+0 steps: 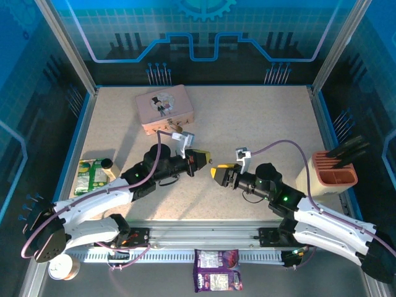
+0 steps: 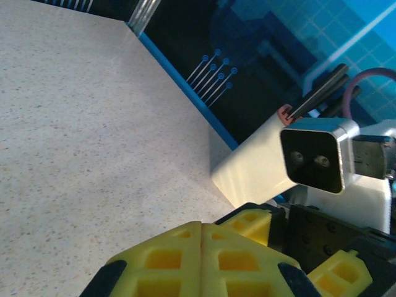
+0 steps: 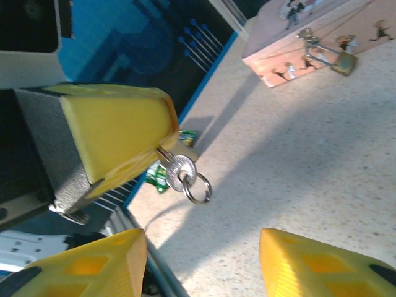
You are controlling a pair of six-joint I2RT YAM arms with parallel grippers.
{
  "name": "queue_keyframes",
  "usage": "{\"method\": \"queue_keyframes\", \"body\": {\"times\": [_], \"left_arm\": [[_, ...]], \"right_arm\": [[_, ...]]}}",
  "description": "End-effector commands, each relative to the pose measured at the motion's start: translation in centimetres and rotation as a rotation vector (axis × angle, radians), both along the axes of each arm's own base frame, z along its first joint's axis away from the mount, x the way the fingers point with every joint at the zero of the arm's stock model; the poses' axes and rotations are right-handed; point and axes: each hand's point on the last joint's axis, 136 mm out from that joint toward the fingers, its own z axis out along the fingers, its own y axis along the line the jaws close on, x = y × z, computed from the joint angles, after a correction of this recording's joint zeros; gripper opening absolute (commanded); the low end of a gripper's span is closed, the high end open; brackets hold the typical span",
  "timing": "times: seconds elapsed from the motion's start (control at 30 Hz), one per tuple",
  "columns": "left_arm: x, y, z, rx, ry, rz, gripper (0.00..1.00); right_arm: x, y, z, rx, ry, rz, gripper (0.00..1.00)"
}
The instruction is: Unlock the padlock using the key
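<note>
My left gripper (image 1: 203, 159) hangs above the middle of the table, its yellow pads pressed together (image 2: 201, 226). In the right wrist view those left fingers (image 3: 117, 127) are shut on the shaft of a small silver key (image 3: 178, 170). The key's round head and a thin ring (image 3: 198, 188) stick out below the tips. My right gripper (image 1: 218, 172) faces it from close by, open (image 3: 204, 263), with nothing between its fingers. The brass padlock (image 3: 344, 61) hangs on the front latch of the pink tin (image 1: 166, 108), far from both grippers.
A white holder with an orange rim and dark tools (image 1: 333, 173) stands at the right edge. A green packet (image 1: 91, 175) and a small dark jar (image 1: 106, 164) lie at the left. A purple packet (image 1: 216, 270) sits by the arm bases.
</note>
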Motion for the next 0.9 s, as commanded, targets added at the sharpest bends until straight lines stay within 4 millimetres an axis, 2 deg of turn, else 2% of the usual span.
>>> {"method": "queue_keyframes", "body": {"times": [0.0, 0.2, 0.47, 0.87], "left_arm": [[-0.6, -0.4, 1.2, -0.057, -0.032, -0.047, 0.00], [-1.2, -0.4, 1.6, -0.069, -0.030, -0.072, 0.00], [-1.6, -0.4, 1.6, -0.072, -0.021, -0.092, 0.00], [-2.0, -0.8, 2.1, -0.084, 0.006, -0.122, 0.00]], "right_arm": [[-0.4, 0.4, 3.3, 0.151, -0.055, 0.055, 0.50], [-0.2, 0.2, 3.6, 0.171, -0.066, 0.054, 0.44], [0.1, 0.0, 3.2, 0.152, -0.068, 0.041, 0.43], [0.1, 1.0, 3.3, 0.155, -0.071, 0.089, 0.35]]}}
